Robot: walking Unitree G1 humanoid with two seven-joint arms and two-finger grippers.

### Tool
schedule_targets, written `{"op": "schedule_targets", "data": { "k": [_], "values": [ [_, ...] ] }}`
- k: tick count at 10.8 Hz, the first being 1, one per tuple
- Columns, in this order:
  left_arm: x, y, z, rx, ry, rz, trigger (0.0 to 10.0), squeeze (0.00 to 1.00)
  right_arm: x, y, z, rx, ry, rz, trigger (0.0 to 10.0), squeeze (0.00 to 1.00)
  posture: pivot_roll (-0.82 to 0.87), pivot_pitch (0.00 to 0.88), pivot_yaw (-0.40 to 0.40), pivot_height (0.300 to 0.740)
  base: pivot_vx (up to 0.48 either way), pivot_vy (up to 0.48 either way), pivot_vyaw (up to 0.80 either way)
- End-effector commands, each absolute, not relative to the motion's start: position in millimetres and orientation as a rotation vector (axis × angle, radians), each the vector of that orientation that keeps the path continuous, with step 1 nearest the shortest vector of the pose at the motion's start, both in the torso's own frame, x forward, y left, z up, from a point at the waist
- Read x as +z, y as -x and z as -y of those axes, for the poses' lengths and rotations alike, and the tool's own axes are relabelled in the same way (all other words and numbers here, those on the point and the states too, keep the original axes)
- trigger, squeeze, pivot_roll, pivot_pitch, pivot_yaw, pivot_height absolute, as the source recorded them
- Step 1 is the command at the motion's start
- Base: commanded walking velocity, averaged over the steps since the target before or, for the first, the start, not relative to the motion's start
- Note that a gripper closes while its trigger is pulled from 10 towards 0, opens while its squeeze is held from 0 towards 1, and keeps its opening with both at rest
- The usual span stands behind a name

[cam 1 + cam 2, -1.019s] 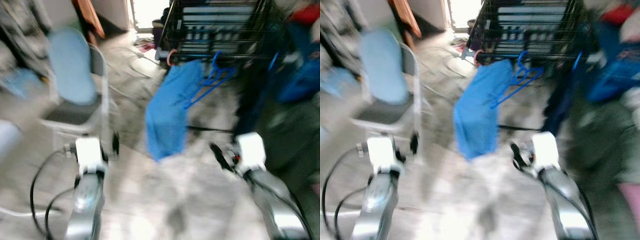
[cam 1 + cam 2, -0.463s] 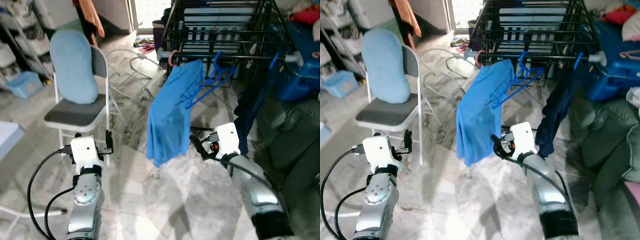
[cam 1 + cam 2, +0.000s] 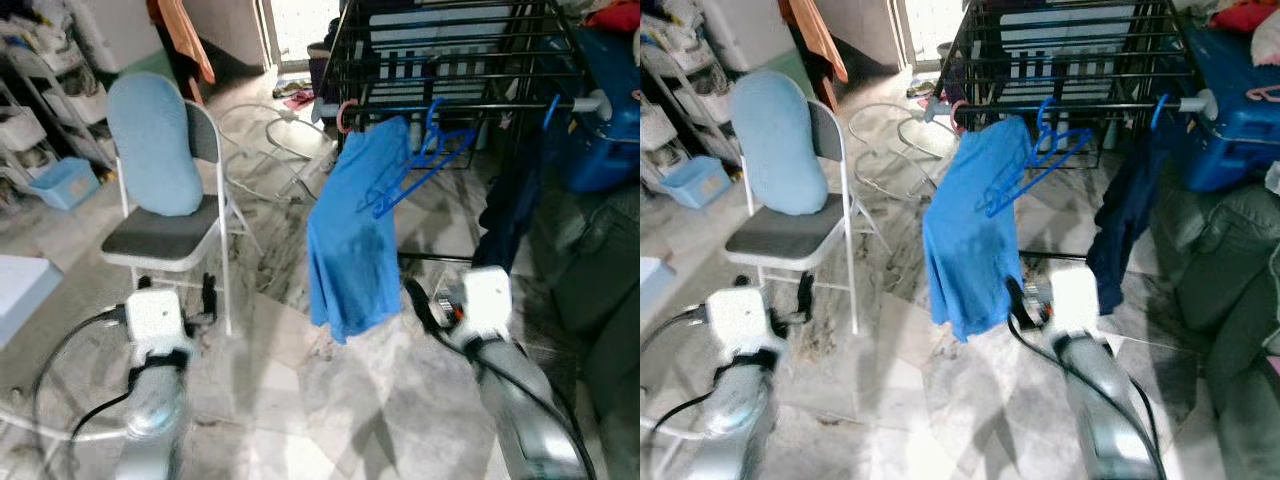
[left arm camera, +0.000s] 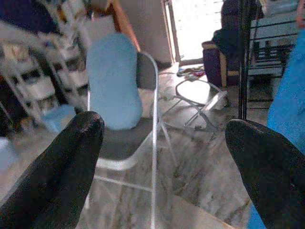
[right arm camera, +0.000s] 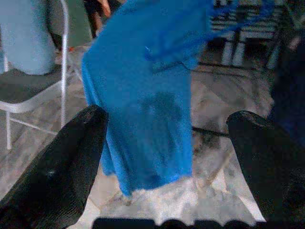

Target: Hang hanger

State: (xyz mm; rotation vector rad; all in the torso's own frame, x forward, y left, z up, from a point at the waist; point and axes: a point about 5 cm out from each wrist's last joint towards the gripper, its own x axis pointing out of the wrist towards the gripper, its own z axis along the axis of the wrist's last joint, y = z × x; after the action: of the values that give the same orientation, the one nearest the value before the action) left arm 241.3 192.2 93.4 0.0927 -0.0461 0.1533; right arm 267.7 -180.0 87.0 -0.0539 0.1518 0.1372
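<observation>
A marble floor [image 3: 330,400] spreads across the room, grey-veined and pale. At the far side stands a black metal drying rack [image 3: 450,50], its front rail [image 3: 1070,105] running crosswise above the floor. To the robot's right lies a dark green sofa [image 3: 1230,270], with a blue storage box [image 3: 1230,130] behind it. On the left stands a folding chair [image 3: 170,225] with a grey seat, and a light blue cushion [image 3: 155,145] leans upright against its back. Further left are white shelves [image 3: 40,110] with a pale blue basket [image 3: 62,182] on the floor in front of them.

A blue shirt [image 3: 352,235] hangs from the front rail, draped down towards the floor and ending just above it. Just beside it, on the same rail, hangs the blue hanger [image 3: 415,165], tilted, its hook over the bar and its lower part touching the shirt. A dark navy garment [image 3: 1118,230] hangs from the rail further to the right.

The right tool [image 5: 167,157] is low in front of the shirt's hem, its two black fingers [image 5: 64,167] spread wide and holding nothing. The left tool [image 4: 162,157] is near the chair's front leg, also spread wide and empty, looking towards the chair and cushion.
</observation>
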Motion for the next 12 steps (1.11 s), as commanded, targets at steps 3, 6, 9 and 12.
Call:
{"op": "schedule_targets", "data": {
  "k": [3,6,9,12],
  "values": [
    [80.2,-210.0,-202.9,0.125,-0.115,-0.047,10.0,0.00,94.6,-252.8,198.3,0.108,0.109,-0.158,10.0,0.00,-0.15,0.000,0.137,0.740,0.000,0.000,0.00],
    [92.5,-225.3,-179.4,0.119,-0.076,0.013,10.0,0.00,109.7,-278.1,175.8,0.209,0.102,-0.116,10.0,0.00,-0.11,0.000,0.082,0.740,0.000,0.000,0.00],
    [109.9,-216.4,-210.2,0.272,-0.146,0.073,10.0,0.00,106.9,-296.0,121.9,0.376,0.027,-0.115,10.0,0.00,0.05,0.000,-0.015,0.740,0.000,0.000,0.00],
    [120.5,-212.5,-217.6,0.317,-0.213,0.111,10.0,0.00,111.3,-309.6,99.6,0.485,0.039,-0.100,10.0,0.00,0.11,0.000,-0.086,0.740,0.000,0.000,0.00]
  ]
}}
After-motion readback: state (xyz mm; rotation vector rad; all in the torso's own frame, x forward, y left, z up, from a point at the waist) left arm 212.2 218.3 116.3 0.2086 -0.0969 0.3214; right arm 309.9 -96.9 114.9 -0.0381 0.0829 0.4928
